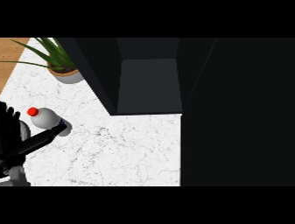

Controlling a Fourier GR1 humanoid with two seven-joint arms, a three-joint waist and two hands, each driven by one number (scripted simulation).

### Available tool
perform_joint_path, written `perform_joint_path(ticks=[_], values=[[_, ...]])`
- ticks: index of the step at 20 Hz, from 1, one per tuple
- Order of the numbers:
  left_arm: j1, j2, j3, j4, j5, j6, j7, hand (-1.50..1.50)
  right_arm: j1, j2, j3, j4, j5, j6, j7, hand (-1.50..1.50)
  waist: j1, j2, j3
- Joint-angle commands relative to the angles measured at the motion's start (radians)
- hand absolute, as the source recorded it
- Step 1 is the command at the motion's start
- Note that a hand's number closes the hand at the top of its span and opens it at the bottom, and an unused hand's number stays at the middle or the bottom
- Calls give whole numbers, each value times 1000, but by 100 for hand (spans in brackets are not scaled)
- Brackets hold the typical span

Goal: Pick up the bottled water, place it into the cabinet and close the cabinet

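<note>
Head view: left black hand open, fingers straight, thumb extended across the lower part of the grey-white water bottle with red cap, not curled round it. Bottle stands upright at the left of the white marble worktop, cap up. Step: pre-grasp. Next: close fingers, lift, carry right into the open dark cabinet. Right hand unseen.

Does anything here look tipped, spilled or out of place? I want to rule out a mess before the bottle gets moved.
Nothing stands out. The bottled water stands upright on the counter, red cap on, with no spill around it. The potted plant is upright too, and the cabinet stands open. The left hand is open beside the bottle.
</note>
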Motion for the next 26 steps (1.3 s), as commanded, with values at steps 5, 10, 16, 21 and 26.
perform_joint_path(ticks=[5,10,16,21,26], values=[[-87,0,79,305,48,-70,-182,-150,66,-35,-53,-156,-224,4,40,-150,0,3,0],[-86,-43,90,430,41,-66,-296,-150,114,-31,-54,-173,-237,13,27,-150,-1,1,0],[-179,-36,188,612,141,-164,-452,-150,127,-40,-45,-154,-222,23,1,-150,0,3,-1],[-194,-35,189,682,173,-289,-523,-150,206,-61,-74,-182,-266,56,-33,-150,-9,2,-2],[-277,-20,206,804,188,-343,-579,-150,229,-48,-78,-169,-231,77,-77,-150,-8,2,-1]])
